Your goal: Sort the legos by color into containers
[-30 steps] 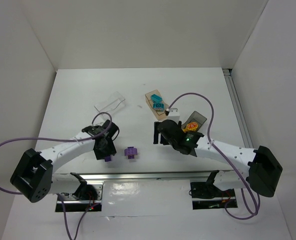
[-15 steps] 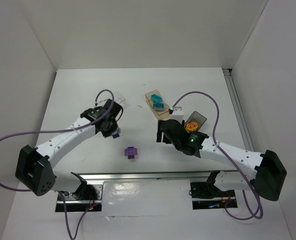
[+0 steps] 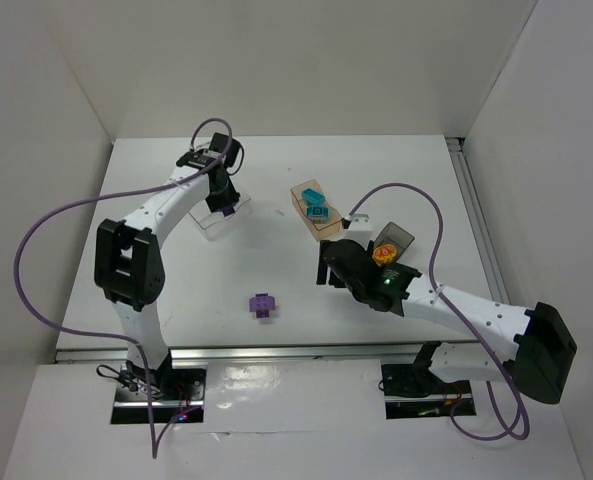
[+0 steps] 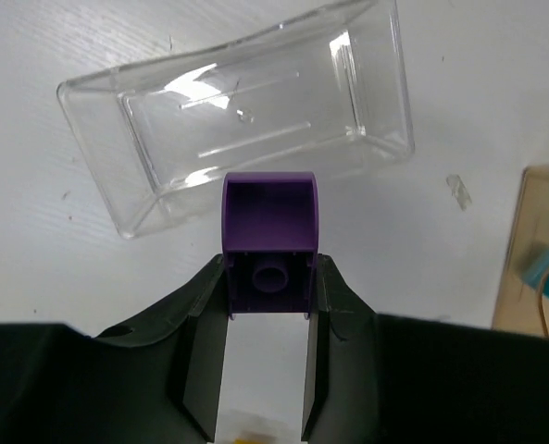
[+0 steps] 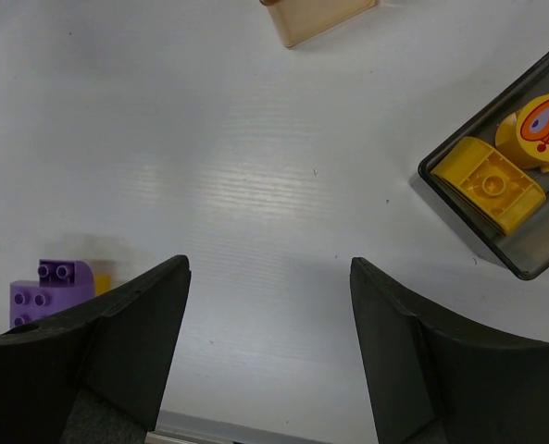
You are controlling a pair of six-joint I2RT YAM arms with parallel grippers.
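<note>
Legos look mostly sorted: teal ones (image 3: pixel 314 203) in the tan box (image 3: pixel 327 229), yellow ones (image 5: pixel 492 180) in the dark grey box (image 5: pixel 526 261), one purple brick (image 4: pixel 269 236) clamped in the left jaws just short of the clear box (image 4: pixel 255 120), and a second purple brick (image 5: pixel 50 289) on the desk (image 5: pixel 255 139) beside the open, empty right jaws.

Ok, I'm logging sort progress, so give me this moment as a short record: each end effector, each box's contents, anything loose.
left end effector: shut on a purple lego at the clear box
clear box contents: nothing visible
right end effector: open, empty
tan box: teal legos
dark box: yellow legos
loose: second purple lego
</note>
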